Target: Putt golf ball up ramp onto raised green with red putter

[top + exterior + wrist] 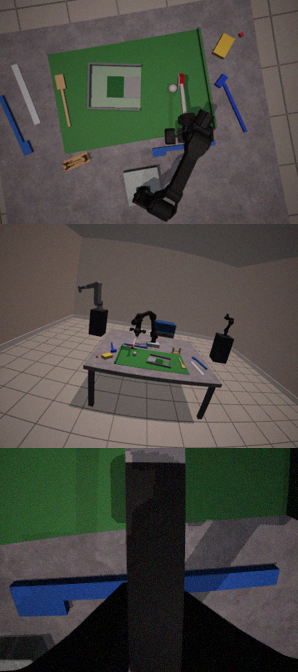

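Note:
My gripper (184,115) (137,335) (148,592) is shut on the white shaft of the red putter, above the near right part of the mat. The putter's red head (181,79) (132,346) points toward the back, just right of the white golf ball (173,88) (134,353) in the top view. It looks slightly raised; contact cannot be told. The pale shaft (155,455) shows at the top of the wrist view. The ball rests on the green mat (156,47). Left of it stands the walled platform, with a grey ramp (132,87) and the raised green (115,87).
A blue bar (159,152) (40,600) lies below the arm, along the mat's near edge. A green rail (205,69) bounds the mat's right side. Beyond are a blue mallet (235,107) and a yellow block (223,45). A wooden mallet (60,82) and wooden rack (76,161) are left.

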Robot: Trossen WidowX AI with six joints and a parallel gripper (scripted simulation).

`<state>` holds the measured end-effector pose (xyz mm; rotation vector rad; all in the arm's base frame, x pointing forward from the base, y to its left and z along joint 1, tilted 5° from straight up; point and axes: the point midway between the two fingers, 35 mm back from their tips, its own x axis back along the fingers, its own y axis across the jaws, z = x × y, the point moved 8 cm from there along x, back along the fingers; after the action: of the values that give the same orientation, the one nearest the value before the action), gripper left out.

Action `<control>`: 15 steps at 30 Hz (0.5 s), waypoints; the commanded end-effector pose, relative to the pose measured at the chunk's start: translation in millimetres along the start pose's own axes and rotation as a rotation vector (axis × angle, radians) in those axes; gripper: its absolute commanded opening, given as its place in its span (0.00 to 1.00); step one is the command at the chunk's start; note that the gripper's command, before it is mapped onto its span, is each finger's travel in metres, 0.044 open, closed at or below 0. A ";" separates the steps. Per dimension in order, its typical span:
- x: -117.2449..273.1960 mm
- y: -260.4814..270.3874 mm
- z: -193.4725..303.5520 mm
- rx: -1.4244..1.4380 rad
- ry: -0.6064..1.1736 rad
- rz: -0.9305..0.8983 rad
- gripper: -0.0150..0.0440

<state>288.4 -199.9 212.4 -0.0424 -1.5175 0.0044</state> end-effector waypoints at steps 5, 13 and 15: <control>2.9 -18.2 7.7 -0.094 0.003 0.014 0.25; -16.6 -18.8 7.1 -0.094 0.003 0.014 0.25; -24.1 -18.8 7.2 -0.094 0.003 0.014 0.25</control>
<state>280.8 -219.0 202.0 -0.1266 -1.5186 -0.0505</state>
